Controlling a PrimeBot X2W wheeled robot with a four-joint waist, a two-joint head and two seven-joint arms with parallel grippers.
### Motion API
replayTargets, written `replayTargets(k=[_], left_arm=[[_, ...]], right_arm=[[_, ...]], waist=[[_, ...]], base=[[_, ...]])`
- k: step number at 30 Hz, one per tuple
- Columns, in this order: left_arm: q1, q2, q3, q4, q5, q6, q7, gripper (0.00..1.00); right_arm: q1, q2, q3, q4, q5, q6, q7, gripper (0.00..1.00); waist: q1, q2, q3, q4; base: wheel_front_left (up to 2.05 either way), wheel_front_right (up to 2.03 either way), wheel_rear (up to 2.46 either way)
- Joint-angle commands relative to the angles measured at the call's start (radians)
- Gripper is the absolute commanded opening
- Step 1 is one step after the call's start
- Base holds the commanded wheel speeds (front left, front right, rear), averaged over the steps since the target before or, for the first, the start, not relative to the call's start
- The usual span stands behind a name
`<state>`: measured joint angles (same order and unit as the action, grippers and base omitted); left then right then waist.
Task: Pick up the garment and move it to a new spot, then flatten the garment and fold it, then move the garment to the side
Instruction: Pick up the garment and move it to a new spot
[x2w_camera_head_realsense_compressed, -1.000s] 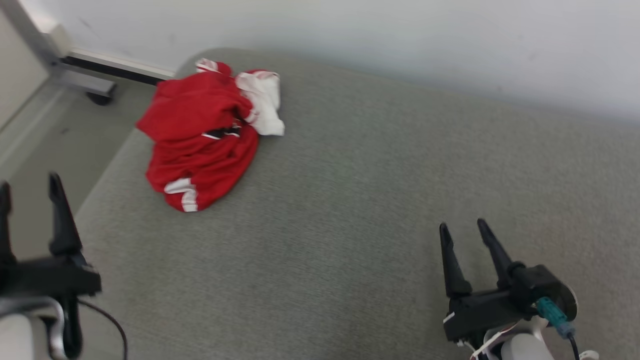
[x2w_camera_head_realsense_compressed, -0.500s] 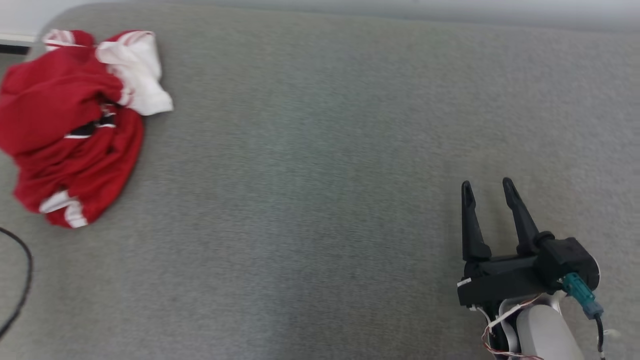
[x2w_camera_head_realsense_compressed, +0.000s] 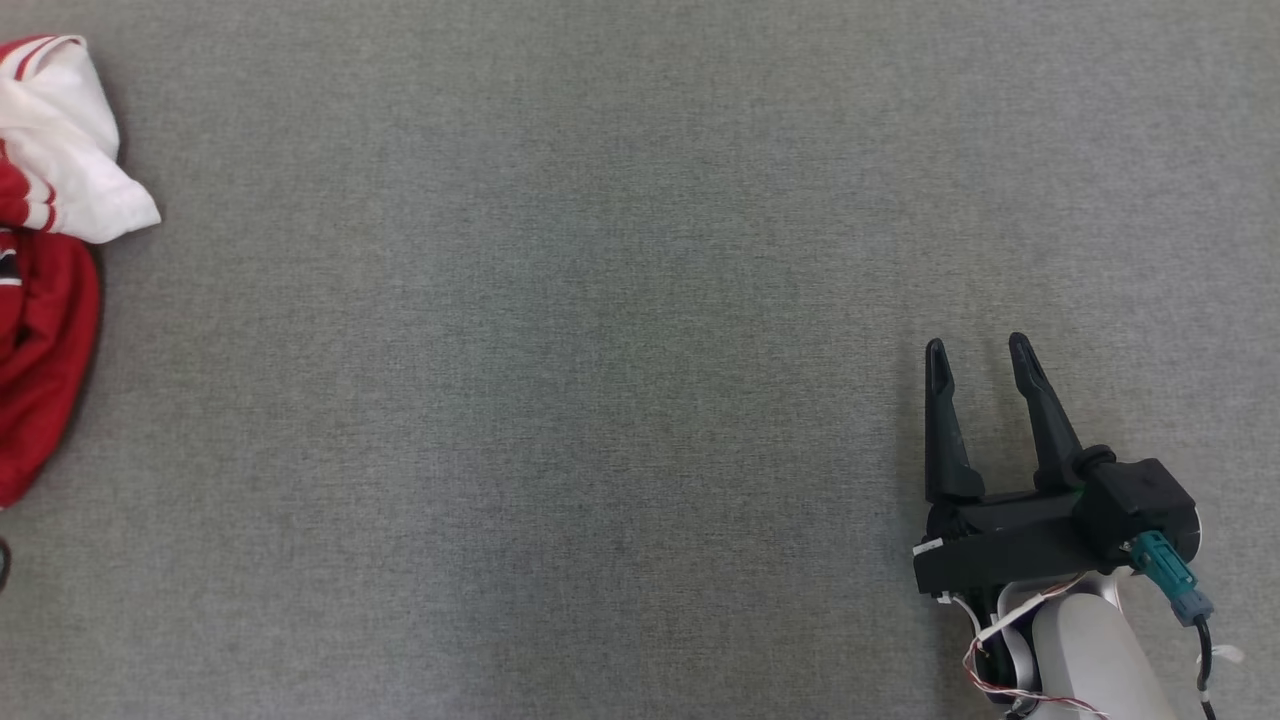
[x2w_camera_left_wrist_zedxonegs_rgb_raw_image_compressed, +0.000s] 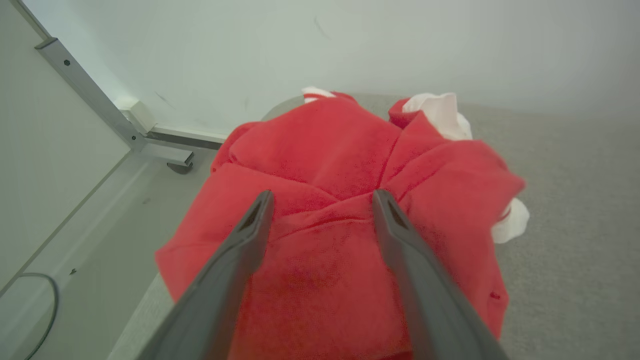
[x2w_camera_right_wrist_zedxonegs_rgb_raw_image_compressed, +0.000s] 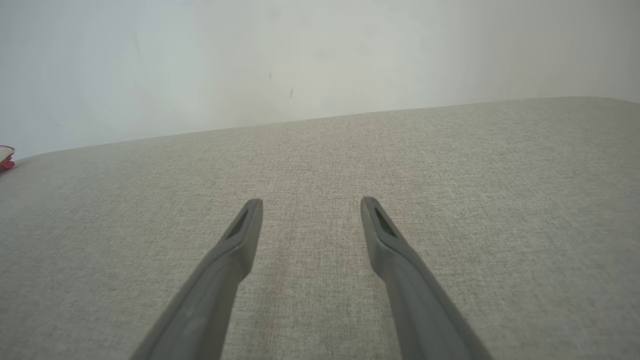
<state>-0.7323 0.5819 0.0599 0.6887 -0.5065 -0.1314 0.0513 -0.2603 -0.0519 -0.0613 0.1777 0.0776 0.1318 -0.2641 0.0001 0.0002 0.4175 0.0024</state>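
Past the wide left fingers (x2w_camera_left_wrist_zedxonegs_rgb_raw_image_compressed: 235, 260) bunches the garment (x2w_camera_left_wrist_zedxonegs_rgb_raw_image_compressed: 340, 150); head view: right fingers (x2w_camera_head_realsense_compressed: 945, 440) wide above cushion (x2w_camera_head_realsense_compressed: 600, 350).

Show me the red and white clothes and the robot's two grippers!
Crumpled red and white fabric garment (x2w_camera_left_wrist_zedxonegs_rgb_raw_image_compressed: 325, 145), left wrist view, red upper fold.
Dark two-fingered left gripper (x2w_camera_left_wrist_zedxonegs_rgb_raw_image_compressed: 322, 192), left wrist view, midway between its fingertips.
Dark two-fingered right gripper (x2w_camera_head_realsense_compressed: 977, 341), head view, midway between its fingertips.

garment (x2w_camera_left_wrist_zedxonegs_rgb_raw_image_compressed: 340, 165): red and white, crumpled, frame centre
left gripper (x2w_camera_left_wrist_zedxonegs_rgb_raw_image_compressed: 322, 200): fingers spread over it
wall (x2w_camera_left_wrist_zedxonegs_rgb_raw_image_compressed: 350, 45): pale, across top
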Motion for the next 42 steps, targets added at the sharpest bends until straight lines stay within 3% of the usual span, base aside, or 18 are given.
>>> replayTargets(k=[1, 8, 10, 14, 19, 29, 35, 42], left_arm=[[-0.006, 0.013, -0.012, 0.013, -0.017, 0.002, 0.023, 1.0], [0.008, 0.018, -0.077, 0.086, -0.07, 0.001, 0.137, 0.98], [0.008, 0.026, -0.084, 0.1, -0.083, 0.002, 0.143, 0.0], [0.009, 0.031, -0.103, 0.133, -0.08, 0.002, 0.127, 0.0], [-0.027, 0.047, -0.102, 0.147, -0.056, 0.006, 0.033, 0.0], [-0.133, 0.094, -0.135, 0.063, 0.02, 0.006, -0.161, 0.0], [-0.217, 0.092, -0.169, -0.02, 0.055, 0.005, -0.185, 0.0], [-0.328, 0.051, -0.233, -0.193, 0.083, 0.008, -0.136, 0.0]], right_arm=[[-0.005, 0.003, 0.006, 0.002, 0.008, -0.002, -0.001, 1.0], [0.003, 0.003, 0.02, 0.011, 0.017, -0.002, -0.001, 1.0], [0.002, 0.003, 0.023, 0.011, 0.021, -0.002, -0.001, 1.0], [0.01, 0.003, 0.024, 0.013, 0.022, -0.002, -0.001, 1.0], [0.026, 0.003, 0.009, 0.02, 0.026, -0.002, -0.001, 1.0], [0.043, 0.003, 0.022, 0.037, 0.06, -0.002, 0.0, 1.0], [0.05, 0.003, 0.036, 0.049, 0.088, -0.002, 0.0, 1.0], [0.067, 0.003, 0.048, 0.058, 0.126, -0.002, 0.0, 1.0]], waist=[[-0.0001, -0.0002, -0.003, -0.01], [-0.0001, -0.0002, -0.023, -0.026], [-0.0001, -0.0002, -0.028, -0.032], [-0.0001, -0.0002, -0.045, -0.04], [-0.0001, -0.0002, -0.08, -0.033], [-0.0001, -0.0002, -0.146, -0.016], [-0.0001, -0.0002, -0.173, -0.032], [-0.0001, -0.0002, -0.204, -0.088]], base=[[0.0, 0.0, 0.0], [0.0, 0.0, 0.0], [0.0, 0.0, 0.0], [0.0, 0.0, 0.0], [0.0, 0.0, 0.0], [0.0, 0.0, 0.0], [0.0, 0.0, 0.0], [0.0, 0.0, 0.0]])
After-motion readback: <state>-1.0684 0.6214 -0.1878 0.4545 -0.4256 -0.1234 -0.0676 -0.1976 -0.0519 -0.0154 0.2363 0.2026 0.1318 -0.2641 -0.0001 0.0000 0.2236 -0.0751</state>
